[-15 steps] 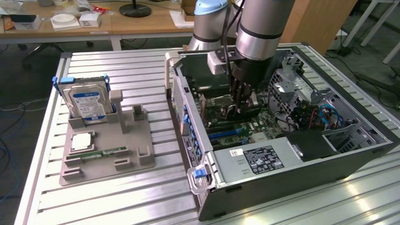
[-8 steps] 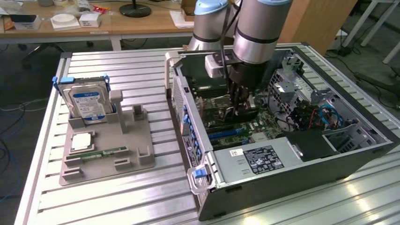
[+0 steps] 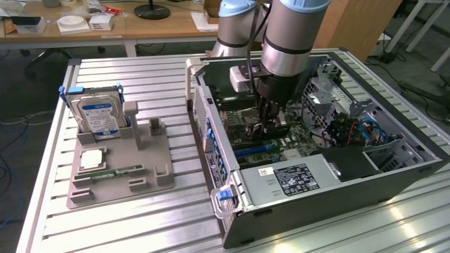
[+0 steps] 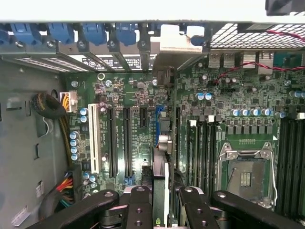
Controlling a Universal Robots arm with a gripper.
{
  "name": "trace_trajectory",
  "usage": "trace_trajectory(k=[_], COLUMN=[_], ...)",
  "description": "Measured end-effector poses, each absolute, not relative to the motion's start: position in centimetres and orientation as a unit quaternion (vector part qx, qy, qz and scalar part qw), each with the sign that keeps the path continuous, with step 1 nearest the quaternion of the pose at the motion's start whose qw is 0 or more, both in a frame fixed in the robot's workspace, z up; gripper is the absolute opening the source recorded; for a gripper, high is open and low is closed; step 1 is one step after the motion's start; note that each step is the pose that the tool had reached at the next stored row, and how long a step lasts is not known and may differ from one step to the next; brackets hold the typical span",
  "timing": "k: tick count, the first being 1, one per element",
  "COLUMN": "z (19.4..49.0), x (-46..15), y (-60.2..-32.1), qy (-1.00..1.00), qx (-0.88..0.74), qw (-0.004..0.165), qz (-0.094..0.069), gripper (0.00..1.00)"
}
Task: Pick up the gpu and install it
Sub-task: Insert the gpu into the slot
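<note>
Close up, the wrist view looks down past the pincer [image 4: 159,202] onto the green motherboard [image 4: 138,119], and its black fingers [image 4: 139,205] stand narrow, clamped on the top edge of the gpu [image 4: 160,167]. That card is seen edge-on as a thin dark strip standing upright over a blue slot [image 4: 158,125], its long axis running from the fingers toward the case's rear wall, with its silvery bracket [image 4: 174,40] at the far end against the row of blue slot clips [image 4: 95,33]. Whether the card is fully seated I cannot tell. This view also gives the white slot [image 4: 94,138], the long black slots beside it and the empty processor socket [image 4: 245,164].

Farther back, the exterior view gives the wider scene: the arm [image 3: 288,37] reaches straight down into the open computer case [image 3: 316,153], the pincer [image 3: 271,124] low over the board and the card itself hard to make out behind it. At about nine o'clock from the case, well apart on the slatted metal surface [image 3: 140,226], sits a grey holder tray [image 3: 123,168] with a hard drive [image 3: 98,117] standing upright at its back and a green memory stick [image 3: 116,172] lying near its front. At twelve o'clock, beyond the surface, is a wooden desk [image 3: 140,26].
</note>
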State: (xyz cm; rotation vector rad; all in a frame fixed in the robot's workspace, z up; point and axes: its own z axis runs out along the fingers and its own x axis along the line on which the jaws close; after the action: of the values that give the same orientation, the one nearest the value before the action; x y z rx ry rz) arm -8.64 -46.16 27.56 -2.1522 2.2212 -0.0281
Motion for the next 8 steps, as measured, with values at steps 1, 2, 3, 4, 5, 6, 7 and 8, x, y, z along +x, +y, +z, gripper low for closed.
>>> trace_trajectory(k=[1, 2, 3, 4, 5, 6, 7, 8], z=[27.46, 27.35, 27.23, 27.11, 27.0, 26.9, 26.82, 26.74], x=[-8.64, -8.64, -8.64, -8.64, -8.65, -8.65, -8.69, -8.72], y=[-46.17, -46.17, -46.17, -46.17, -46.17, -46.17, -46.17, -46.18], qy=[0.718, 0.718, 0.718, 0.718, 0.718, 0.718, 0.718, 0.718], qx=[-0.696, -0.696, -0.696, -0.696, -0.696, -0.696, -0.696, -0.696], qw=[0.024, 0.024, 0.024, 0.024, 0.024, 0.024, 0.024, 0.024], qz=[-0.009, -0.009, -0.009, -0.009, -0.009, -0.009, -0.009, -0.009], gripper=[0.26, 0.26, 0.26, 0.26, 0.26, 0.26, 0.26, 0.26])
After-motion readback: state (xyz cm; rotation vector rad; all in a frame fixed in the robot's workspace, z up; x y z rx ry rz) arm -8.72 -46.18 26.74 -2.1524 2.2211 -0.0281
